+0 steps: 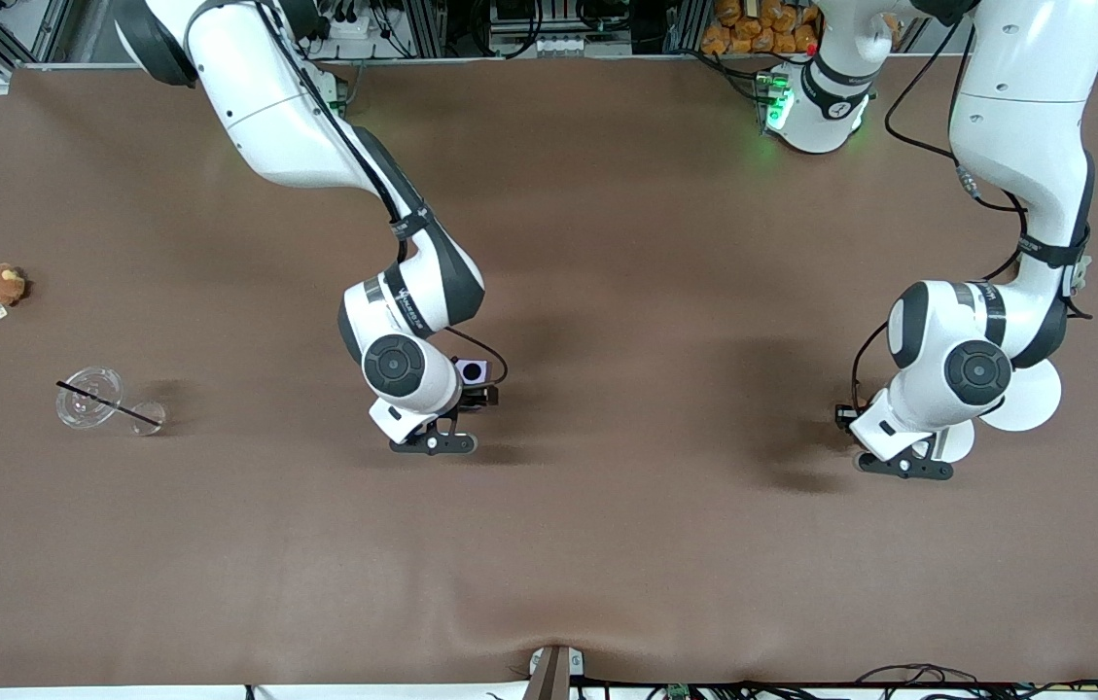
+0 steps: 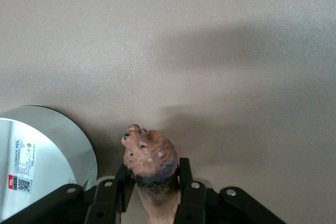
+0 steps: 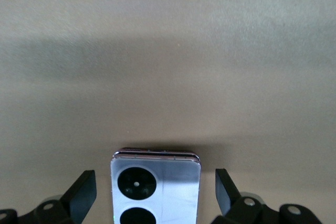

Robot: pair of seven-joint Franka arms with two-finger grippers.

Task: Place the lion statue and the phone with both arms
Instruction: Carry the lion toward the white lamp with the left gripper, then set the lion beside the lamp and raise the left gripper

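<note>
Reaching down near the table's middle, right gripper (image 3: 152, 192) spread wide, fingers clear of the phone (image 3: 155, 187) lying between them | left gripper (image 2: 152, 192) bent low by a white disc (image 2: 47, 156); fingers hugging the lion statue (image 2: 149, 156)

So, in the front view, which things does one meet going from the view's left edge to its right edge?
Round brown plush → clear cup with black straw → right gripper → phone → left gripper → white round plate.
</note>
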